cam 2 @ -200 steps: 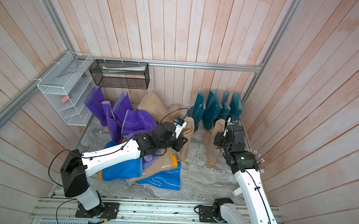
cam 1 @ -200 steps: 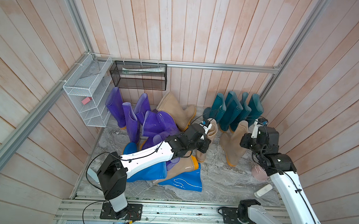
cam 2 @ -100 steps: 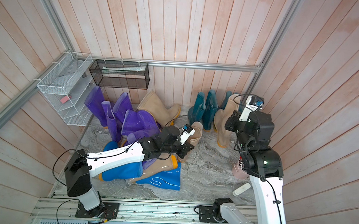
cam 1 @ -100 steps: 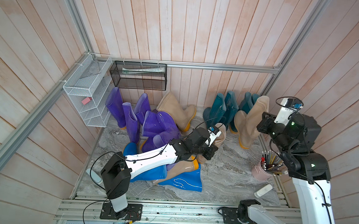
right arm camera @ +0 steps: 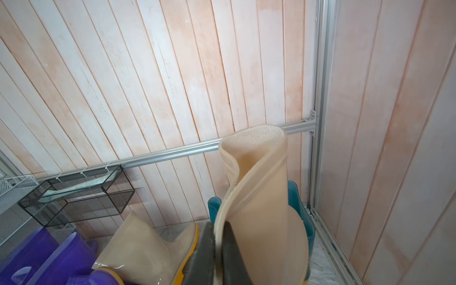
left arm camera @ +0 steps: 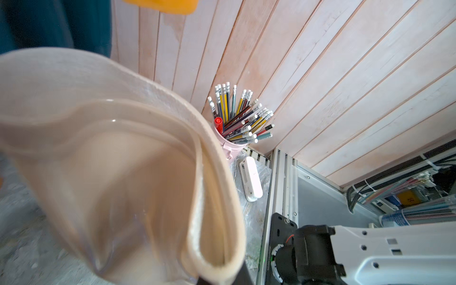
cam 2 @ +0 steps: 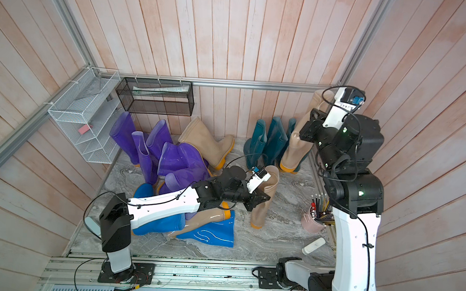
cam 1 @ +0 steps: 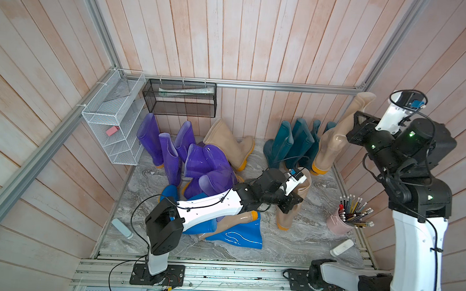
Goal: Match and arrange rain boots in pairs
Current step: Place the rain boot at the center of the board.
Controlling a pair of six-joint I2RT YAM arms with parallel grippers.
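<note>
Both top views show my left gripper (cam 1: pixel 292 203) (cam 2: pixel 259 200) shut on the rim of a beige rain boot (cam 1: pixel 284 221) standing on its yellow sole mid-floor. In the left wrist view that boot's folded rim (left arm camera: pixel 214 197) fills the frame above the gripper (left arm camera: pixel 222 280). My right gripper (cam 1: pixel 356 123) (right arm camera: pixel 218 249) is shut on the rim of another beige boot (cam 1: pixel 331 146) (right arm camera: pixel 259 197), lifted at the back right beside the teal boots (cam 1: pixel 290 144). Purple boots (cam 1: pixel 170 153) crowd the back left. A third beige boot (cam 1: pixel 226 143) leans at the back. Blue boots (cam 1: pixel 237 232) lie under my left arm.
A pink cup of pencils (cam 1: pixel 340 222) and a white remote-like bar (cam 1: pixel 341 247) sit at the right floor edge. A white wire shelf (cam 1: pixel 111 122) and a black mesh basket (cam 1: pixel 179 98) hang on the walls. A pale bottle (cam 1: pixel 121 228) lies front left.
My right arm has raised its beige boot. My left arm has dragged its beige boot rightward and nearer the front.
</note>
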